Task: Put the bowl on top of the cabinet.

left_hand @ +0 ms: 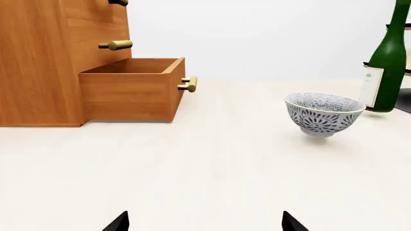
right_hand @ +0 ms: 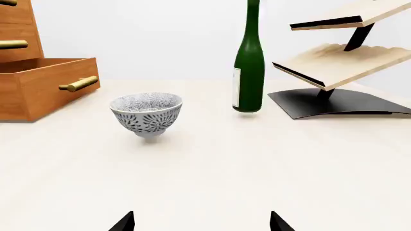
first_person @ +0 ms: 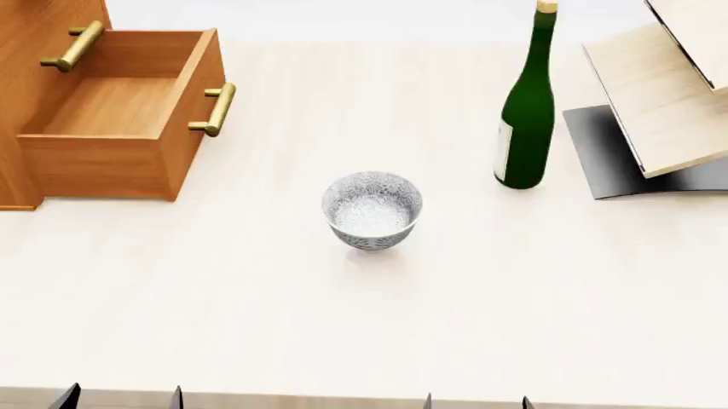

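Note:
The speckled white-grey bowl (first_person: 372,209) stands upright on the pale table, near its middle; it also shows as the bowl (left_hand: 323,114) and the bowl (right_hand: 147,114). The orange-brown cabinet (first_person: 34,94) is at the far left with its bottom drawer (first_person: 114,111) pulled out; the cabinet (left_hand: 45,62) fills one side of the left wrist view. My left gripper (first_person: 119,399) and right gripper (first_person: 476,402) sit at the table's near edge, both open and holding nothing, well short of the bowl. In the wrist views the left gripper (left_hand: 204,222) and right gripper (right_hand: 201,222) show only dark fingertips.
A tall green bottle (first_person: 526,111) stands right of the bowl, farther back. Beyond it at the far right is a pale wood and dark metal rack (first_person: 660,102). Brass handles (first_person: 216,109) stick out from the drawer fronts.

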`<state>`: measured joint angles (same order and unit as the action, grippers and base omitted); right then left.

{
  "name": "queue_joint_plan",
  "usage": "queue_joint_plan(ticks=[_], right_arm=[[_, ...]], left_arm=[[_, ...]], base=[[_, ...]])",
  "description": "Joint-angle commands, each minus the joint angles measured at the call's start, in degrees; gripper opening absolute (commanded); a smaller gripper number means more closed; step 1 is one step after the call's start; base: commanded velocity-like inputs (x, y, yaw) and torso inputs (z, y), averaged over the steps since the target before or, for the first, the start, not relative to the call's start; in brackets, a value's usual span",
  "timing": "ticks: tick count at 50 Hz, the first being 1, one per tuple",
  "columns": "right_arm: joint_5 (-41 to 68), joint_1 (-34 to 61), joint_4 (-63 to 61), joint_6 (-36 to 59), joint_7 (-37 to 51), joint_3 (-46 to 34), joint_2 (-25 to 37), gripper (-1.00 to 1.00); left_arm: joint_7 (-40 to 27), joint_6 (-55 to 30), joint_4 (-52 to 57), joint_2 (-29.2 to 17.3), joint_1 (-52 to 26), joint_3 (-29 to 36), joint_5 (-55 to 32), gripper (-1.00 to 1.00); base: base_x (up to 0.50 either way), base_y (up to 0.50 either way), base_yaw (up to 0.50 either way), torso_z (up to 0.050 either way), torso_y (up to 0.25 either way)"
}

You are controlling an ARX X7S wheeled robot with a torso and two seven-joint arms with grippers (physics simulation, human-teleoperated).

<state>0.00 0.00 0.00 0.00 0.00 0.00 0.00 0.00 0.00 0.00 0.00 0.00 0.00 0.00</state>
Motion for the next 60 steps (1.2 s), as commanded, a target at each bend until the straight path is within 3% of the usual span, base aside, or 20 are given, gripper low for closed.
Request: queue_joint_plan(ticks=[1, 17, 18, 20, 29, 36, 37, 38, 43, 44, 51, 60], right_arm=[[-0.2, 0.5, 0.4, 0.5, 2.9, -0.9, 0.7, 1.0], [0.2, 0.8, 0.9, 0.8, 6.3, -4.9, 3.1, 1.0], [-3.5, 0.5, 1.0, 0.0, 3.7, -1.9, 0.4, 1.0], [-4.5, 0.7, 1.3, 1.4, 4.8, -2.9, 0.9, 1.0], [-0.7, 1.9, 2.6, 3.1, 6.0, -3.7, 2.2, 1.0], [-0.1, 1.8, 1.7, 3.5, 7.7, -4.2, 2.8, 1.0], [0.6, -0.3, -6.0, 3.6, 7.9, -3.3, 3.4, 1.0], [1.5, -1.4, -10.4, 4.8, 7.7, -2.9, 3.8, 1.0], [2.8, -3.7, -21.5, 9.4, 8.3, -1.9, 5.1, 1.0], [4.3, -5.1, -28.4, 12.4, 8.3, -0.7, 5.8, 1.0], [6.6, -7.7, -38.6, 14.8, 9.1, 2.0, 7.4, 1.0], [5.8, -9.7, -42.4, 13.1, 10.1, 2.1, 8.3, 1.0]], left_arm=[[-1.1, 0.3, 0.1, -0.9, 0.0, 1.0, -0.9, 1.0], [-4.2, 0.6, -0.6, -3.0, -0.1, 3.3, -3.2, 1.0], [-4.5, 2.3, -1.7, -3.9, 0.0, 5.2, -2.9, 1.0], [-4.5, 2.5, -1.1, -4.3, 0.6, 6.1, -2.1, 1.0], [-3.8, 0.4, -3.1, -5.1, -0.8, 7.4, -3.3, 1.0], [-7.0, -0.4, -2.7, -5.3, -1.0, 7.7, -1.4, 1.0], [-5.0, -7.2, 5.8, -6.3, 0.1, 6.8, -5.6, 1.0], [-5.2, -8.1, 11.1, -6.8, 1.0, 6.3, -6.1, 1.0], [-5.8, -14.0, 22.5, -8.5, 2.4, 6.0, -7.2, 1.0], [-5.4, -18.4, 28.5, -9.5, 3.2, 6.0, -8.5, 1.0], [-5.7, -24.1, 37.3, -10.9, 3.9, 5.2, -11.1, 1.0], [-6.1, -23.9, 39.6, -11.6, 4.7, 5.2, -11.5, 1.0]], base=[[0.0, 0.0, 0.0, 0.0, 0.0], [0.0, 0.0, 0.0, 0.0, 0.0], [0.0, 0.0, 0.0, 0.0, 0.0], [0.0, 0.0, 0.0, 0.0, 0.0], [0.0, 0.0, 0.0, 0.0, 0.0], [0.0, 0.0, 0.0, 0.0, 0.0], [0.44, 0.0, 0.0, 0.0, 0.0], [0.5, 0.0, 0.0, 0.0, 0.0], [0.5, 0.0, 0.0, 0.0, 0.0], [0.5, 0.0, 0.0, 0.0, 0.0], [0.5, 0.0, 0.0, 0.0, 0.0], [0.5, 0.0, 0.0, 0.0, 0.0]])
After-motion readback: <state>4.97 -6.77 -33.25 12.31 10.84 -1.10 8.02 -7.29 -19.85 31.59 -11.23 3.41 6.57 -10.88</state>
